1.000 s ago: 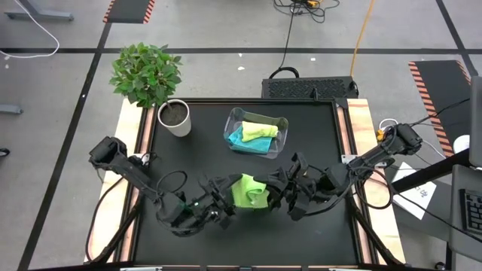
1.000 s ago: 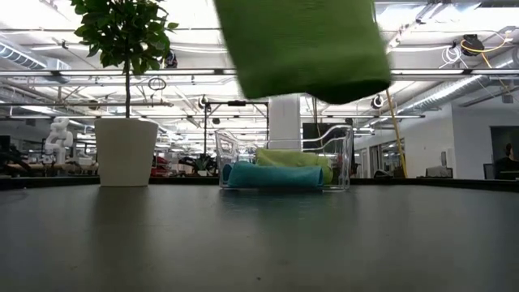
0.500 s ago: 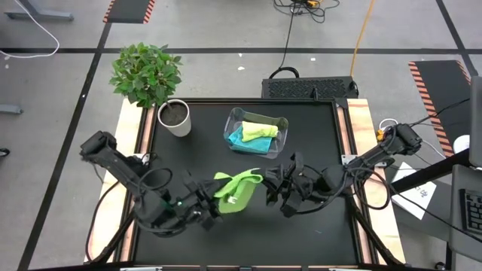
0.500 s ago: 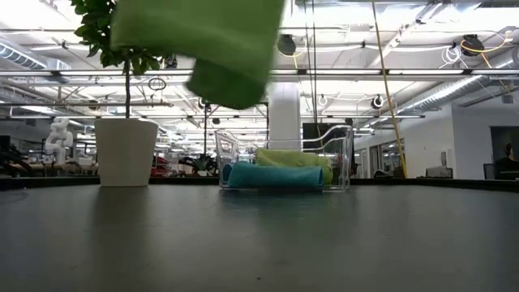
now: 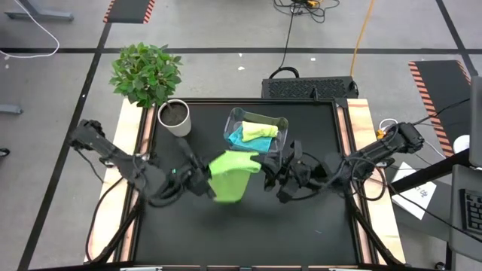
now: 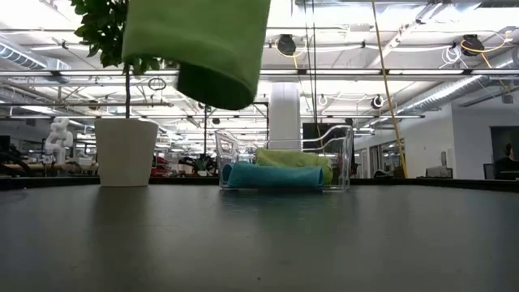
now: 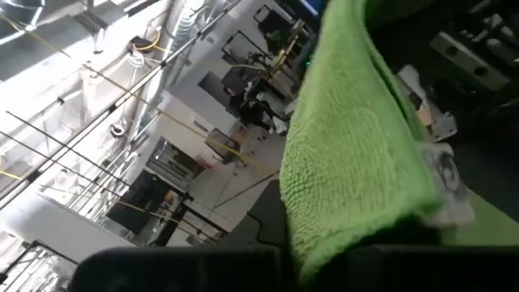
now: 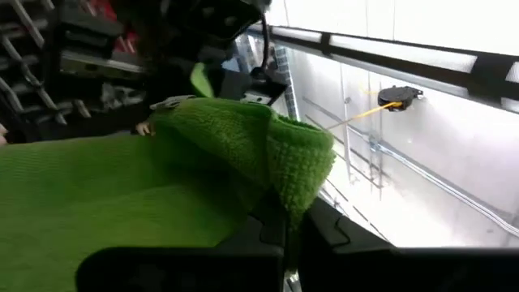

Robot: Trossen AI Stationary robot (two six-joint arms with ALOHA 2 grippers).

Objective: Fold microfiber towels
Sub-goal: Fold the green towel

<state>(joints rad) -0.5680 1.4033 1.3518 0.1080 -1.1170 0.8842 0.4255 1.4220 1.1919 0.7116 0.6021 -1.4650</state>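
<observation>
The bright green microfiber towel (image 5: 232, 177) hangs in the air over the middle of the table, between my two grippers. My left gripper (image 5: 206, 181) is shut on its left side and my right gripper (image 5: 265, 172) on its right side. In the low view the towel (image 6: 199, 40) droops from the picture's top, clear of the tabletop. A pale yellow-green towel (image 5: 260, 129) and a turquoise towel (image 5: 242, 138) lie folded in the clear plastic bin (image 5: 235, 117) farther back. My left gripper holds the green towel at its left edge (image 7: 324, 235), coming in about level from the table's left. The pinch itself is hidden behind the cloth and the dark fingers. The towel runs away from the fingers, its white tag (image 7: 442, 178) showing. My right gripper pinches a folded edge (image 8: 296, 191) of the green towel between its two fingers, more than one layer thick. It comes from the table's right, tilted a little upward. The cloth spreads toward the other gripper, and its lower end (image 6: 215, 89) hangs clear of the table.
A potted plant (image 5: 147, 74) in a white pot (image 5: 175, 119) stands at the far left corner. The bin sits far of centre. The dark tabletop (image 5: 248, 226) in front of the towel lies bare; wooden rails (image 5: 360, 135) edge both sides.
My left gripper has risen and swung from the near side toward the table's far edge, carrying its side of the green towel. The towel has shifted left and farther back and now spreads wider between the grippers, still clear of the table. My right gripper has shifted slightly.
</observation>
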